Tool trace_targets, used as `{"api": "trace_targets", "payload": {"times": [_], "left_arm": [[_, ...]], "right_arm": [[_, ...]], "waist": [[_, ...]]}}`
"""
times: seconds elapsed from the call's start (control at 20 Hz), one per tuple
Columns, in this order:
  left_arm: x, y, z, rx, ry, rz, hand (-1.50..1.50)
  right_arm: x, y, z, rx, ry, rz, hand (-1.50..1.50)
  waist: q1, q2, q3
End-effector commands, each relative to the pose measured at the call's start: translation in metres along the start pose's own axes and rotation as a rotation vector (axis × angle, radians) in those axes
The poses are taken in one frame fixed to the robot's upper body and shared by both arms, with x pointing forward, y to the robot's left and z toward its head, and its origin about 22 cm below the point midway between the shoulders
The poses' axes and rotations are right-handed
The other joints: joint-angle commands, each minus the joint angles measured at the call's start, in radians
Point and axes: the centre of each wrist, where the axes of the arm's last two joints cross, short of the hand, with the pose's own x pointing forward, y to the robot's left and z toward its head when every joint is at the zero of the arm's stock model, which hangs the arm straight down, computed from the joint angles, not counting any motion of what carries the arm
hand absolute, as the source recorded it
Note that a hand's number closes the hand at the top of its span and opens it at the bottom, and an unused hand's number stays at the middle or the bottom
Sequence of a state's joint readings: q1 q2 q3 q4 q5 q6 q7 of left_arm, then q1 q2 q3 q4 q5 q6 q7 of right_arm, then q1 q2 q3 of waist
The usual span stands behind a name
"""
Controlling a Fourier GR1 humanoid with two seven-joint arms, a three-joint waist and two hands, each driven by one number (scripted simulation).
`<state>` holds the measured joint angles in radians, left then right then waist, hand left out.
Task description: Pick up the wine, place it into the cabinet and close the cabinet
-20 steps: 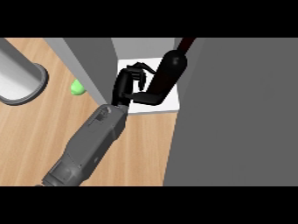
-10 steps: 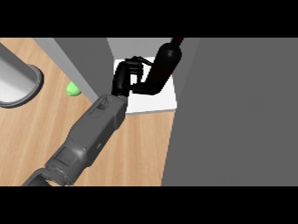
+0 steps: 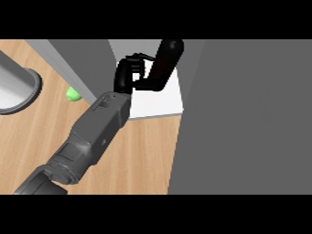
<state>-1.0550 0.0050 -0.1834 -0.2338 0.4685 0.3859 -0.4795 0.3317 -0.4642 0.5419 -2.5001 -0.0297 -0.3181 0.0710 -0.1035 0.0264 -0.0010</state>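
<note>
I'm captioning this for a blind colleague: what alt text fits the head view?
A black hand on a grey forearm holds a dark wine bottle over the white cabinet shelf. A grey cabinet door fills the right side; a small green object and grey cylinder sit on the wooden counter.

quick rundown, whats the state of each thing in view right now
wine bottle: tilted, held over the white cabinet shelf
left hand: fingers curled round the bottle
cabinet: open, white shelf showing
cabinet door: swung open, at the view's right
grey cylinder: standing on the counter
green thing: on the counter, partly hidden
right hand: not in view
</note>
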Motion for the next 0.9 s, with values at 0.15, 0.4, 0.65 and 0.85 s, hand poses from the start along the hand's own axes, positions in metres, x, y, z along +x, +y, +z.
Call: {"api": "trace_targets", "payload": {"times": [0.15, 0.4, 0.65, 0.85], "left_arm": [[-0.006, 0.022, -0.005, 0.059, -0.042, -0.079, 1.50], [0.009, 0.014, -0.013, 0.093, -0.077, -0.146, -1.50], [0.009, 0.043, -0.020, 0.118, -0.083, -0.203, -1.50], [0.012, 0.037, -0.021, 0.150, -0.086, -0.226, -1.50]], "right_arm": [[0.030, -0.003, 0.009, 0.016, -0.031, -0.096, -1.50], [0.021, 0.001, 0.010, 0.046, -0.027, -0.121, -1.50], [0.024, 0.004, 0.016, 0.050, -0.018, -0.105, -1.50], [0.031, 0.000, 0.015, 0.070, -0.039, -0.101, -1.50]], "waist": [[-0.007, 0.008, 0.000], [-0.020, 0.013, 0.000], [-0.020, 0.008, -0.001], [-0.027, 0.015, -0.002]]}}
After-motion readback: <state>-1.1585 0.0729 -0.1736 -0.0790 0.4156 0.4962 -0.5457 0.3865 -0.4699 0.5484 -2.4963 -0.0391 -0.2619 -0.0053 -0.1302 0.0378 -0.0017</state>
